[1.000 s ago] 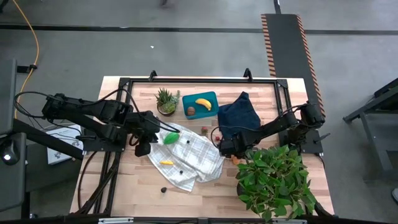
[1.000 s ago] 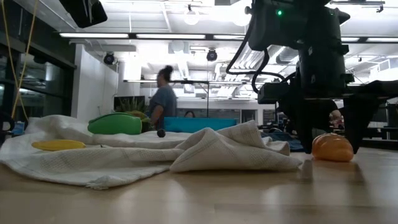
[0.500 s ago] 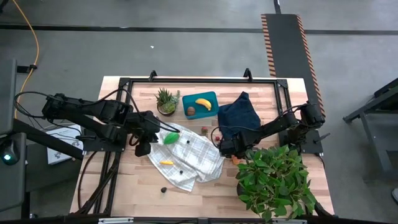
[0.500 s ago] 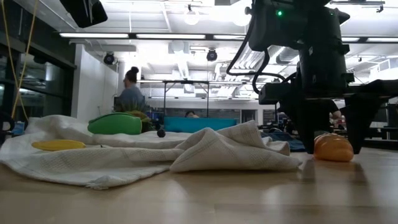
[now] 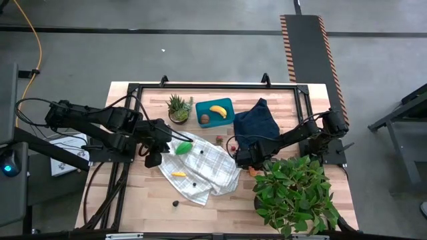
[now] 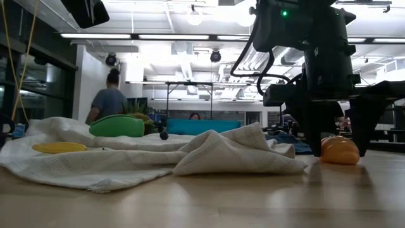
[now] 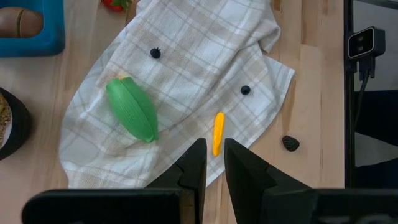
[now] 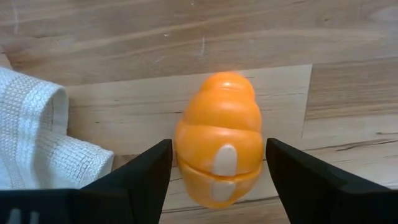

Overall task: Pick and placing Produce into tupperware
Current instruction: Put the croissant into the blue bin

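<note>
Between the right gripper's (image 8: 214,171) fingers (image 8: 140,177) sits 1 orange piece (image 8: 219,152), on bare wood just beside the checked cloth (image 5: 200,170); fingers spread wide, gaps both sides, no contact seen. Left gripper (image 7: 208,165) over cloth, fingers nearly together, empty. On cloth: 1 green piece (image 7: 132,110), 1 yellow piece (image 7: 217,132), 2 berries (image 7: 155,53). Tupperware (image 5: 215,112) w/ 1 banana (image 5: 218,110), beyond cloth.

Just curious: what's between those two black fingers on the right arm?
The orange piece sits between the right gripper fingers, gaps either side, in the right wrist view.
</note>
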